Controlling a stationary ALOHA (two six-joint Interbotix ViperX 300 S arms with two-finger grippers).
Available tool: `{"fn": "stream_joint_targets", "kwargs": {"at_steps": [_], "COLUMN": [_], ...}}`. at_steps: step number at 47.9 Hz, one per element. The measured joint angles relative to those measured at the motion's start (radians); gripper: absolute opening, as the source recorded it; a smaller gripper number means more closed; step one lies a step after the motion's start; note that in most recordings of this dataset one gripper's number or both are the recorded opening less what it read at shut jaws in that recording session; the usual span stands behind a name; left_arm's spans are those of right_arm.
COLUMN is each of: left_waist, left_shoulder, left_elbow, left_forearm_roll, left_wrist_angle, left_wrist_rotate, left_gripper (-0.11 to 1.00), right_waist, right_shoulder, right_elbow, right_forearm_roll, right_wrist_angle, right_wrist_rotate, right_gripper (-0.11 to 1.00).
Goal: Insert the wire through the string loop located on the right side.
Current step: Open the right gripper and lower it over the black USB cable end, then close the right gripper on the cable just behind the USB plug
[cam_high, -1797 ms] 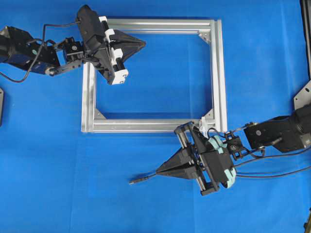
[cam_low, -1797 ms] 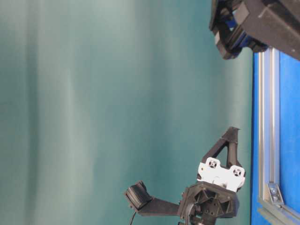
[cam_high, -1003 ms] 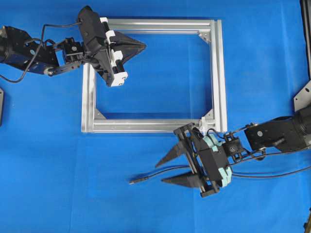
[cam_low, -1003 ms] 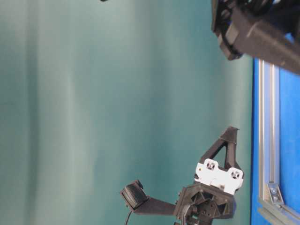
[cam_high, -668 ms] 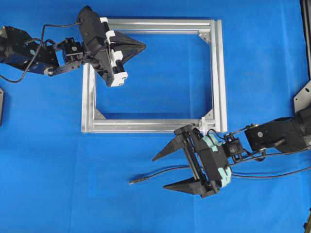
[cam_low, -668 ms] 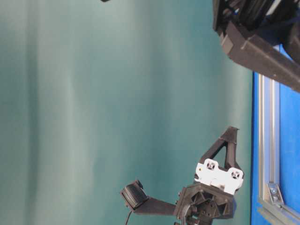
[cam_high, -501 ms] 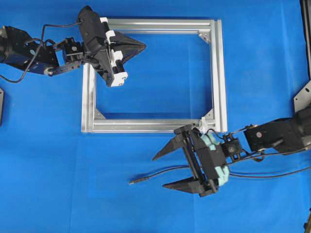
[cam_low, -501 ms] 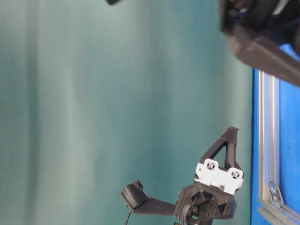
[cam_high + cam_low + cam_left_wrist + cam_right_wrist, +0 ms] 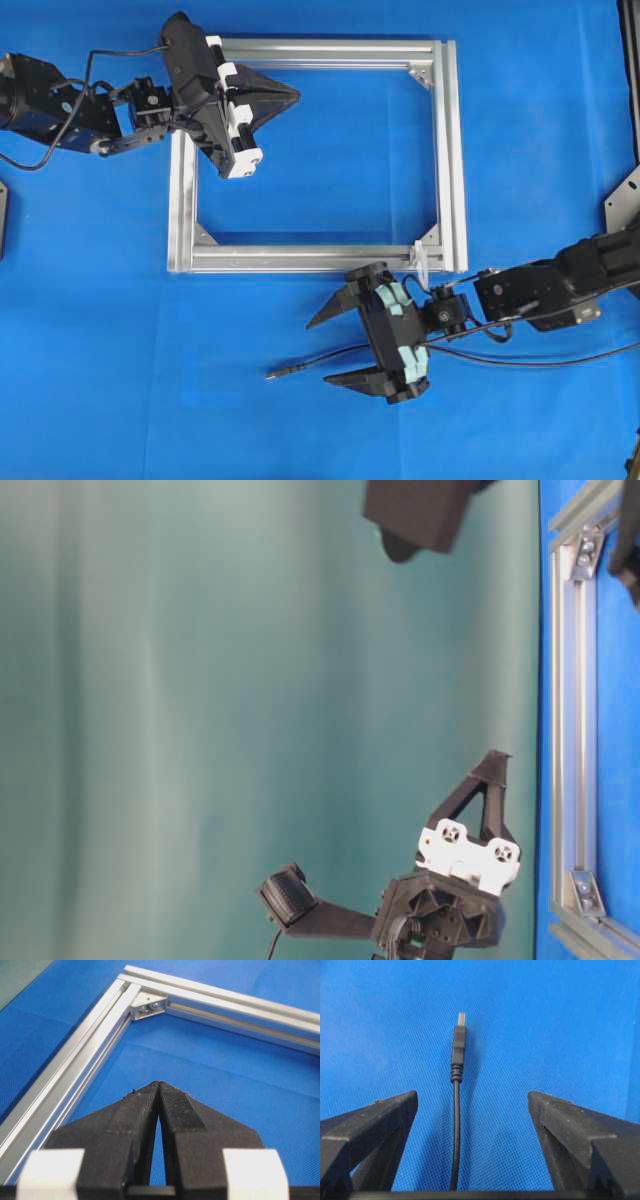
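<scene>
The right gripper [image 9: 335, 349] hangs low over the blue mat [image 9: 120, 380] with its jaws spread wide, holding nothing; the wire [image 9: 456, 1125] lies loose between them, plug tip pointing away. The left gripper [image 9: 290, 93], clenched and empty, hovers over the aluminium frame [image 9: 315, 259]. The string loop [image 9: 421, 262] sits at the frame's lower right corner. Closing off-centre could nudge the thin wire aside or pinch it too far behind the plug, leaving a floppy end to thread.

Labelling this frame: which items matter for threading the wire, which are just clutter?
In play:
- wire, loose on the mat between the jaws
- string loop on the frame's lower right corner
- right gripper, open
- aluminium frame

Not in play:
- left gripper, shut, empty
- blue mat
</scene>
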Motion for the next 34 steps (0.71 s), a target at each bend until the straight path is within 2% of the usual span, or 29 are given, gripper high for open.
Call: {"fn": "stream_joint_targets", "kwargs": {"at_steps": [15,19,23,29,34], "left_waist": [0.0,0.0,0.0,0.0,0.0], "left_shoulder": [0.0,0.0,0.0,-0.002,-0.002], "left_elbow": [0.003,0.005,0.011,0.012,0.012], "left_forearm_roll": [0.0,0.0,0.0,0.0,0.0], "left_wrist_angle": [0.009,0.011,0.011,0.009,0.011], "left_wrist_rotate": [0.0,0.0,0.0,0.0,0.0], "left_gripper": [0.0,0.0,0.0,0.0,0.0], "right_waist": [0.0,0.0,0.0,0.0,0.0], "right_shoulder": [0.041,0.041,0.041,0.041,0.041], "right_elbow": [-0.028,-0.028,-0.028,-0.028,-0.028], "right_forearm_roll": [0.002,0.003,0.002,-0.005,-0.009], "right_wrist_angle": [0.0,0.0,0.0,0.0,-0.002], "right_wrist_rotate": [0.0,0.0,-0.005,-0.008,-0.009], "right_gripper": [0.82,0.78,0.61,0.23,0.03]}}
